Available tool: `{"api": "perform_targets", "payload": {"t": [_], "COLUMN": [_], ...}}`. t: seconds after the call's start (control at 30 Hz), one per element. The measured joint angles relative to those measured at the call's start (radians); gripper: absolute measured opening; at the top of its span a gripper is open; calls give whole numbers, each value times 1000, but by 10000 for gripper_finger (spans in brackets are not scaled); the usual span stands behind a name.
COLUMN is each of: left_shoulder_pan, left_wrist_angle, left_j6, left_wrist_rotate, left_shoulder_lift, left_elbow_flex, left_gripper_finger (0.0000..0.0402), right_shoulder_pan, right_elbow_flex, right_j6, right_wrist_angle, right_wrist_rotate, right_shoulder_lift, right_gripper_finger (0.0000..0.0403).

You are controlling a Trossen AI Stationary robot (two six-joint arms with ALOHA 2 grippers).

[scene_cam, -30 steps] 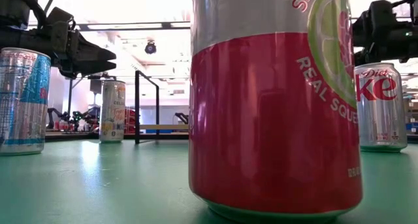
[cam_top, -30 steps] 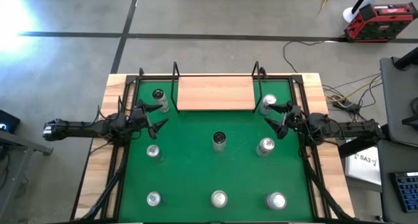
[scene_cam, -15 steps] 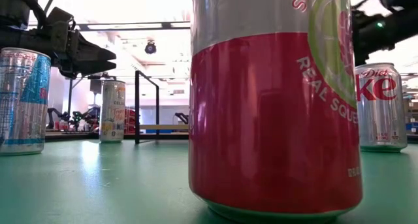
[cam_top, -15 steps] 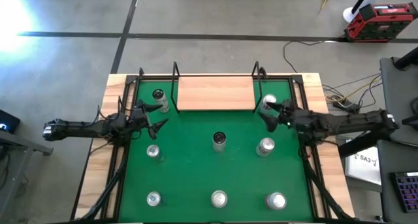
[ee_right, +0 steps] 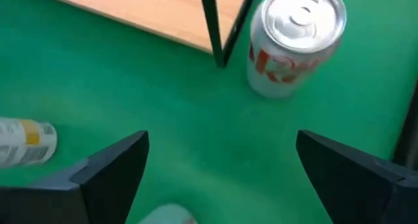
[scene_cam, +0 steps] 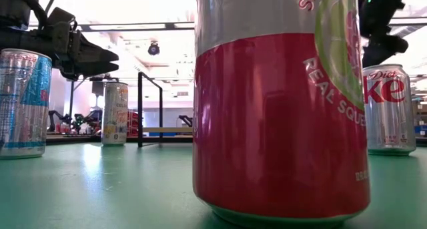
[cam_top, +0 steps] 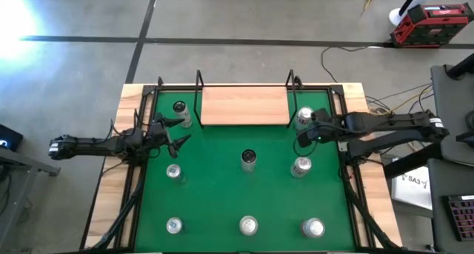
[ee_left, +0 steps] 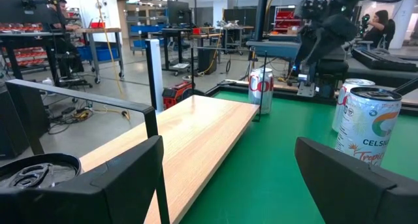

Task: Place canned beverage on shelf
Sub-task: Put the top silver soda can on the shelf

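Observation:
The shelf [cam_top: 244, 106], a light-wood board with black posts, stands at the far middle of the green mat. Several cans stand upright on the mat. A Diet Coke can [cam_top: 304, 118] stands by the shelf's right end and also shows in the right wrist view [ee_right: 297, 41]. My right gripper [cam_top: 301, 133] is open and empty. It hovers just on the near side of that can, pointing down [ee_right: 222, 145]. My left gripper [cam_top: 175, 132] is open and empty at the left, near a dark-topped can [cam_top: 178, 112] by the shelf's left end.
More cans stand at the mat's centre [cam_top: 248, 159], left middle [cam_top: 173, 171], right middle [cam_top: 301, 166] and along the near edge [cam_top: 248, 226]. A red-and-silver can [scene_cam: 280, 102] fills the low view. Black rails [cam_top: 145, 128] run along the mat's sides.
My right arm has tipped its fingers downward beside the Diet Coke can. Its fingers stay open. No can has moved.

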Motion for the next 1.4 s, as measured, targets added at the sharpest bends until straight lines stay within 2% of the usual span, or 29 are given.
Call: {"api": "perform_targets", "payload": {"t": [0.2, 0.33, 0.47, 0.63, 1.0, 1.1, 1.2, 1.4], "left_shoulder_pan": [0, 0, 0, 0, 0, 0, 0, 0], "left_wrist_angle": [-1, 0, -1, 0, 0, 0, -1, 0], "left_j6": [0, 0, 0, 0, 0, 0, 0, 0], "left_wrist_rotate": [0, 0, 0, 0, 0, 0, 0, 0], "left_shoulder_lift": [2, 2, 2, 2, 3, 3, 3, 3], "left_elbow_flex": [0, 0, 0, 0, 0, 0, 0, 0], "left_gripper_finger": [332, 332, 332, 332, 332, 332, 332, 332], "right_shoulder_pan": [0, 0, 0, 0, -65, -99, -137, -243], "right_elbow_flex": [110, 165, 205, 247, 278, 278, 281, 299], "right_j6": [88, 257, 486, 847, 1516, 1597, 1612, 1599], "right_wrist_angle": [-94, -128, -193, -287, -288, -288, -285, -263], "right_wrist_rotate": [-18, 4, 48, 54, 68, 67, 55, -51], "right_shoulder_lift": [34, 64, 113, 186, 296, 296, 285, 273], "right_gripper_finger": [380, 380, 380, 380, 380, 380, 380, 380]}}
